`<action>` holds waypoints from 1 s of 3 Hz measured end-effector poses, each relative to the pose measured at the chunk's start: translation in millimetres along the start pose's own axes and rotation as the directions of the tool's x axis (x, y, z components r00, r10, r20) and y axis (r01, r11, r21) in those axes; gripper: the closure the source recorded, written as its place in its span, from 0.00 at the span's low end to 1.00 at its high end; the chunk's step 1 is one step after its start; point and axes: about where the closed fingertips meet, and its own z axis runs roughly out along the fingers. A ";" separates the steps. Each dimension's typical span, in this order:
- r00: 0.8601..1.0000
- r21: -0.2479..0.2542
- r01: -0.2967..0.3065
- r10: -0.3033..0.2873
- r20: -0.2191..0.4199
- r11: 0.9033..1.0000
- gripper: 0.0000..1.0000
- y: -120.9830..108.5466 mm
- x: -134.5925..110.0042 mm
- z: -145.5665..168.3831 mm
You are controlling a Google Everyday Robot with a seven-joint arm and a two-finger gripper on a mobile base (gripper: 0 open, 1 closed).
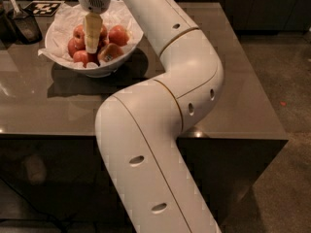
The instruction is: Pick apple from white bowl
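**Round red apples (118, 34) under the cream-coloured gripper (91, 48)**

The apples lie heaped in a large, glossy white bowl (104, 71) lined with crumpled white paper (59, 27), in the upper left of the frame. The gripper points straight down into the middle of the heap, its tip at the fruit. I cannot tell whether it is apart or closed. A thick white jointed arm (160, 110) runs from it to the lower centre. The bowl stands on a glossy grey-brown table (233, 81), with a small dark container (22, 27) at the far upper left.

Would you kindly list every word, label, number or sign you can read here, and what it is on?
No legible words or numbers anywhere.
Black-and-white square marker on the table: pattern only, no letters.
Gripper, down among the apples in the white bowl: no marking visible.
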 end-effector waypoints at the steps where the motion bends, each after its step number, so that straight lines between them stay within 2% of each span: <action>1: 1.000 -0.007 0.002 -0.002 0.004 1.000 0.18 1.0 3.4 2.8; 2: 1.000 -0.012 0.004 -0.004 0.007 1.000 0.33 1.7 5.7 4.3; 3: 1.000 -0.021 0.016 -0.016 0.011 1.000 0.29 3.7 6.9 5.6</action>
